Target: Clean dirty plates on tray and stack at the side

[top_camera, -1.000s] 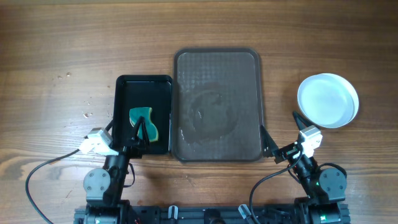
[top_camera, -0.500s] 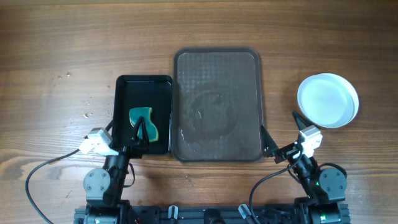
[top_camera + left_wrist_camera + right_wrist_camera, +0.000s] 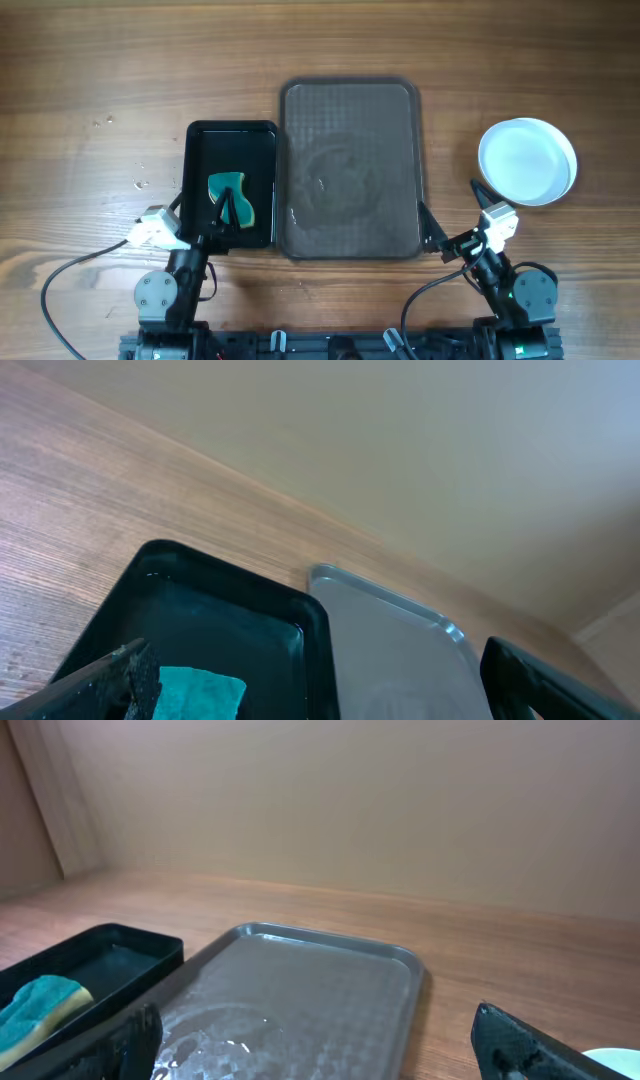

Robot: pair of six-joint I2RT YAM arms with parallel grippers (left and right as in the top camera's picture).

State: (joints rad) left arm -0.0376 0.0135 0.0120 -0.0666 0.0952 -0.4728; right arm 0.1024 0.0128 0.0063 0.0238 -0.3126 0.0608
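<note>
Wood-grain counter (image 3: 100, 80) fills the overhead view, and a plain beige wall (image 3: 350, 800) stands behind it in both wrist views. At the middle we see the tray (image 3: 349, 100), a dark brown rectangle with rounded corners and a pebbled surface. It holds a thin film of water (image 3: 335, 180) that glistens in a round smear, with droplets toward its near-left corner. Just beside the tray's left edge lies a smaller, glossy black tray (image 3: 232, 127) with raised walls, and in it rests a teal sponge (image 3: 228, 188) with a yellow edge. To the right of the tray, well apart from it, the plates (image 3: 527, 161) sit on the counter, round, white and shallow, stacked one on another. We cannot count them from above.

Against the frames from a second ago, we find nothing shifted: plates, sponge and both trays lie as they did, and neither arm has moved.

The left tool (image 3: 205, 198) hangs over the black tray, left of the tray, its fingers spread wide with one above the sponge; it does not touch. The right tool (image 3: 445, 193) stands over bare counter between the tray and the plates, fingers equally wide apart and gripping nothing.
</note>
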